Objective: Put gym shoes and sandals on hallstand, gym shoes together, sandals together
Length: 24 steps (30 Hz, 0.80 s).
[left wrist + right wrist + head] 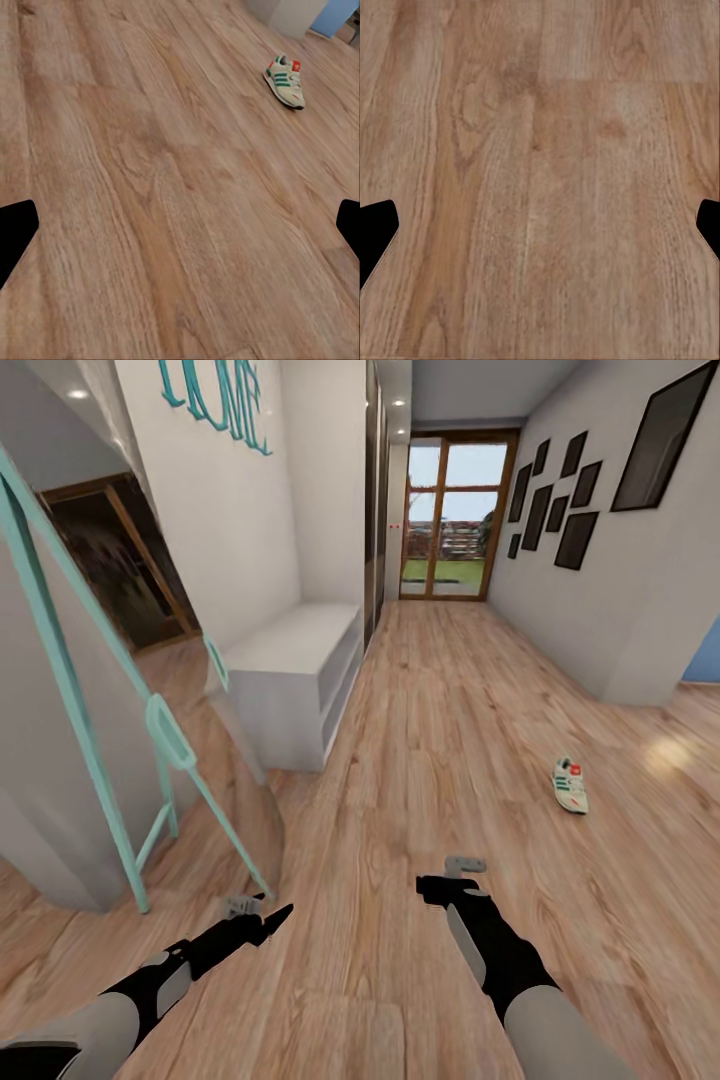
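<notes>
On the corridor floor [420,760], right: one gym shoe [570,784] lies unpicked.
Hallstand [295,660] bare on top; left gripper [262,922] and right gripper [452,878] jaws spread, empty.

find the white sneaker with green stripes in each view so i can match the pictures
Head view: the white sneaker with green side stripes lies right of centre, alone on the brown wood-plank floor.
Left wrist view: same sneaker, upper right.
Right wrist view: not in it.
Shared landmark: the plank floor.

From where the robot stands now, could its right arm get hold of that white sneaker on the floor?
Probably not yet. The gym shoe lies on open corridor floor, well ahead of the right gripper; nothing blocks it.
</notes>
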{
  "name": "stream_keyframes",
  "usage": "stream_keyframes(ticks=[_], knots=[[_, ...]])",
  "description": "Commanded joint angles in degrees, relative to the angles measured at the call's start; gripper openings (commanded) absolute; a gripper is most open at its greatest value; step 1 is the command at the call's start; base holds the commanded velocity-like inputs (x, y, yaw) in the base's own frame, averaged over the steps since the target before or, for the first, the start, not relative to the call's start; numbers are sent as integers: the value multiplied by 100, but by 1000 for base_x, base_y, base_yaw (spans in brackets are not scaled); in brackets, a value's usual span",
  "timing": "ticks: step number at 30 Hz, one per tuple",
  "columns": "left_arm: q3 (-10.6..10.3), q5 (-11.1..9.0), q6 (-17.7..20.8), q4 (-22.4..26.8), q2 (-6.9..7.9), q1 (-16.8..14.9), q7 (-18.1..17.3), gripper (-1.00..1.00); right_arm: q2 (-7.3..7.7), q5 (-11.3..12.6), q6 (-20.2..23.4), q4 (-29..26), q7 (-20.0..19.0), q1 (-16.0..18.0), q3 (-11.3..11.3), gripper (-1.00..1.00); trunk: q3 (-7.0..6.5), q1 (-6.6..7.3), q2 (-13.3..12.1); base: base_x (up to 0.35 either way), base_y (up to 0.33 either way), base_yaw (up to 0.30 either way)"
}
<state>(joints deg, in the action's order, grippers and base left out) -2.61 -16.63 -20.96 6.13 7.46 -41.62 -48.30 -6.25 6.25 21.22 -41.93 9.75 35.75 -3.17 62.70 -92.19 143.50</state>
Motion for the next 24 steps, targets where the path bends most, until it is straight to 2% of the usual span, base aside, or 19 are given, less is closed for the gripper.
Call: stream_keyframes(ticks=[1,11,24], knots=[[-29,-33,-22,-6,2,-4,-6,100,3,60,23,-9,54,2,-26,100,5,-2,2,345,0,0],[-29,-33,-22,-6,1,-4,21,100,3,60,23,-9,54,2,-26,100,5,-2,2,345,-5,-37],[-29,-33,-22,0,1,-4,15,100,3,60,23,-9,54,2,-26,100,5,-2,2,344,-130,-253]])
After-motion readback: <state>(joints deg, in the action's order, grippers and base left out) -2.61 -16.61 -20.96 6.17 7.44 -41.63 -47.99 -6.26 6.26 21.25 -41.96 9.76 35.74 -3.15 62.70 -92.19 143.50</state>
